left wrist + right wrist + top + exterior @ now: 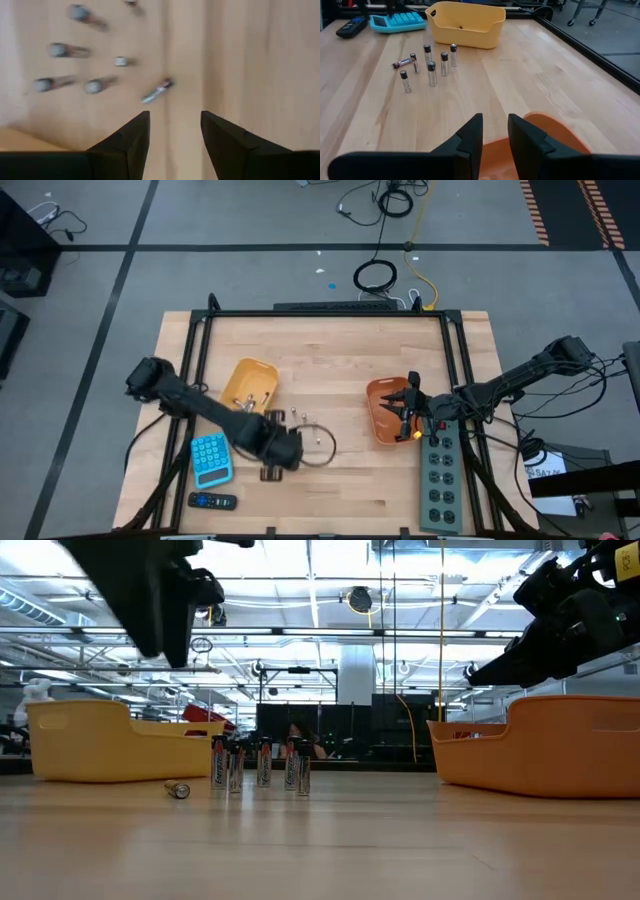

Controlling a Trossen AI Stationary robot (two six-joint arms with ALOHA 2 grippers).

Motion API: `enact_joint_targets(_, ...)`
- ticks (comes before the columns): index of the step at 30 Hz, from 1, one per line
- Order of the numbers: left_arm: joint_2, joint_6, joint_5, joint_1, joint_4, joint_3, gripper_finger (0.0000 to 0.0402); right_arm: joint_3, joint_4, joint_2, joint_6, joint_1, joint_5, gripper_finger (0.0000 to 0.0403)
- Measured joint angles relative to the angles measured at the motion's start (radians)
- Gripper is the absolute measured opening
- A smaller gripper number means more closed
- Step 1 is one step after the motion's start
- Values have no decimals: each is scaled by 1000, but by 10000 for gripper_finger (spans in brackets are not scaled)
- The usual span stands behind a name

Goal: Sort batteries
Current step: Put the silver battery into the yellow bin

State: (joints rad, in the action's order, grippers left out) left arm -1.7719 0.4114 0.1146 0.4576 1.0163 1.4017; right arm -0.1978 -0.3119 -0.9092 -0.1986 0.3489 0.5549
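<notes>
The left gripper [175,137] hangs open and empty above the small silvery batteries [431,67] on the wooden table [330,360]. One battery [157,90] lies flat, and picking it looks next. Farther right, the right gripper [495,135] hangs slightly open over the orange plastic tray [385,412].

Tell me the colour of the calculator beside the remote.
Light blue calculator, clearest in the high view.
</notes>
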Motion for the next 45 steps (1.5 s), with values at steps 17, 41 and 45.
enact_joint_targets(17, -211, -82, 93, 32, -58, -1, 187, 0, -89, 0, 64, 0, -5, 82)
enact_joint_targets(41, -215, -238, -16, -52, -177, -93, 185, 0, -79, 0, 69, 0, -10, 82)
enact_joint_targets(45, -215, -226, -53, -56, -177, -94, 168, 0, -79, 0, 68, 0, -10, 82)
